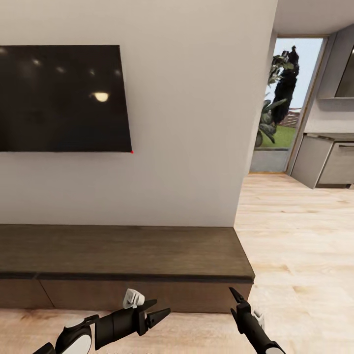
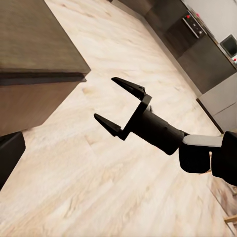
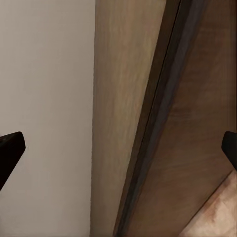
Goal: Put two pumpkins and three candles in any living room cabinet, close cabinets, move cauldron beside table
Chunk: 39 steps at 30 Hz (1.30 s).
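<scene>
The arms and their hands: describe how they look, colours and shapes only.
Each arm ends in a matte black hand with two flat, tapered fingers that narrow to sharp points. The left hand sits on a black cylindrical wrist, with a small white bracket on top and a glossy white joint shell behind. The right hand shows the same black body and a white piece beside its wrist.

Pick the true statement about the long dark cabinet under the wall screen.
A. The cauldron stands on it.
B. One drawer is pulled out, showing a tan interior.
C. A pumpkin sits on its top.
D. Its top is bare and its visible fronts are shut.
D: in the head view the cabinet has a bare wooden top and flush fronts, with nothing pulled out.
</scene>
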### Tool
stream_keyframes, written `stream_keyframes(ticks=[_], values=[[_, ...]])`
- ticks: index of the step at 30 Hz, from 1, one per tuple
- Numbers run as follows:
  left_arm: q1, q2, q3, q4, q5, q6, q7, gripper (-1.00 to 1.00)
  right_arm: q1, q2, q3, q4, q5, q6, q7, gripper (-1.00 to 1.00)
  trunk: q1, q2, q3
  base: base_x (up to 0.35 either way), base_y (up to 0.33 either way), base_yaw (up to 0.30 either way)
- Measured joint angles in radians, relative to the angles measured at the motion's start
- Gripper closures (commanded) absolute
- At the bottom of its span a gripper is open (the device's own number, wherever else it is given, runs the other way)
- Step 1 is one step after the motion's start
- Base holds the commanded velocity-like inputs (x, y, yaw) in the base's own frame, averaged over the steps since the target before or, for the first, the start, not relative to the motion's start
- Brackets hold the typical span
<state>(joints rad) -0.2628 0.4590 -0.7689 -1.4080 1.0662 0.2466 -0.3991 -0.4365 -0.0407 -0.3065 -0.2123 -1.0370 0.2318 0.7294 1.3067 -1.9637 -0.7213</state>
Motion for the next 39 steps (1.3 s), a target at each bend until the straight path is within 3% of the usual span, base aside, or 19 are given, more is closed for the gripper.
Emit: stream_keyframes(ticks=[27,34,39], values=[[0.000,0.000,-0.001,0.000,0.000,0.000,0.000,-1.00,0.000,0.002,0.001,0.000,0.000,0.001,0.005,-1.00,0.104,-0.189,-0.085,0.000,0.000,0.000],[0.000,0.000,-0.001,0.000,0.000,0.000,-0.001,-1.00,0.000,0.000,-0.002,0.019,0.001,0.001,0.127,-1.00,0.130,-0.238,-0.107,0.000,0.000,0.000],[0.000,-0.001,-0.001,0.000,0.000,0.000,0.000,-1.00,0.001,-0.005,-0.002,0.034,0.002,0.001,0.172,-1.00,0.150,-0.273,-0.122,0.000,0.000,0.000]])
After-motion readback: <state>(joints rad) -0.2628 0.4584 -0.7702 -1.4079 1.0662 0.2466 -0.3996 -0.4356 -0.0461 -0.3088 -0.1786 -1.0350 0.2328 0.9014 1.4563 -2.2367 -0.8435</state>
